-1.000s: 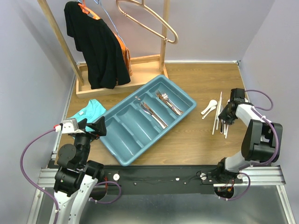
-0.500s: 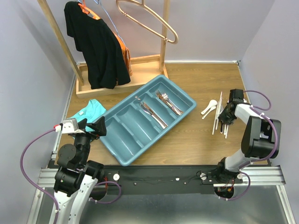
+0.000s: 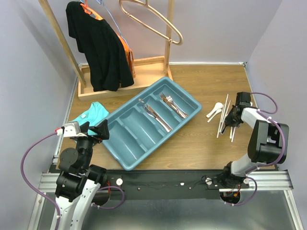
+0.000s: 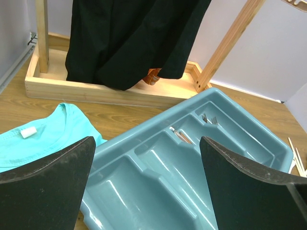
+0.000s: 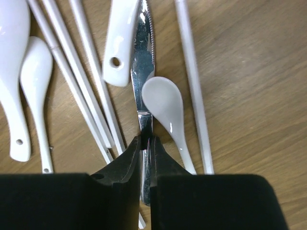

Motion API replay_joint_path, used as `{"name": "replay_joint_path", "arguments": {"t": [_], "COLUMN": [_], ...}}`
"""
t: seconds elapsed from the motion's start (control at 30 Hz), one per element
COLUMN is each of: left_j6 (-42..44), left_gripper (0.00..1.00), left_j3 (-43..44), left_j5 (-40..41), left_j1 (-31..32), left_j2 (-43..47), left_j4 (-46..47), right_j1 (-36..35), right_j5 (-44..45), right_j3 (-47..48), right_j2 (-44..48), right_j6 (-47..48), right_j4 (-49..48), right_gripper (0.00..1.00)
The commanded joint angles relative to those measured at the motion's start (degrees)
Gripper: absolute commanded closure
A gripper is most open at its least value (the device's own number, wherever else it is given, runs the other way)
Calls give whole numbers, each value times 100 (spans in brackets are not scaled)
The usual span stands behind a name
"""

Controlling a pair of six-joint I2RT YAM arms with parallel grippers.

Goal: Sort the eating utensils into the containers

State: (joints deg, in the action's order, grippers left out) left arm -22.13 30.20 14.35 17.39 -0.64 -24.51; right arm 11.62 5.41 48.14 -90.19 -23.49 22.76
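The left claw (image 4: 146, 143) gapes wide and empty before the tray (image 3: 184, 93), the right claw (image 5: 146, 143) is pinched shut on a knife (image 5: 142, 72) lying on the bench (image 3: 211, 81) among spoons (image 5: 165, 110) and chopsticks (image 5: 192, 72) (right of the tray), and farther back forks (image 3: 168, 99) and knives (image 3: 156, 115) lie in two tray compartments.

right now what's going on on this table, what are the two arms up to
The right gripper is pinched shut on a silver knife that lies among white spoons and chopsticks on the wood, to the right of the teal tray. The left gripper hangs open by the tray's left end, holding nothing. Two tray compartments hold forks and knives; the other two look empty.
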Motion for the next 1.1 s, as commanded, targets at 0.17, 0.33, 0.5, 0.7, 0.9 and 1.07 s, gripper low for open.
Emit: {"name": "replay_joint_path", "arguments": {"t": [0.17,0.33,0.5,0.7,0.9,1.07], "left_j6": [77,77,77,77,68,68], "left_gripper": [1,1,1,1,1,1], "left_j3": [-5,-5,-5,-5,-5,-5], "left_j5": [-2,-11,-20,-20,-29,-37], "left_j1": [28,28,28,28,28,28], "left_j2": [355,355,372,372,363,337], "left_j4": [52,52,52,43,43,52], "right_j1": [-493,-546,-617,-661,-661,-757], "right_j5": [-971,-1164,-1376,-1253,-603,-761], "right_j3": [-647,-1122,-1430,-1501,-1220,-1018], "right_j2": [62,511,977,1715,2400,2612], "right_j6": [-244,-630,-903,-1246,-1387,-1080], "right_j4": [430,518,694,931,1265,1239], "right_gripper": [92,99,99,99,99,99]}}
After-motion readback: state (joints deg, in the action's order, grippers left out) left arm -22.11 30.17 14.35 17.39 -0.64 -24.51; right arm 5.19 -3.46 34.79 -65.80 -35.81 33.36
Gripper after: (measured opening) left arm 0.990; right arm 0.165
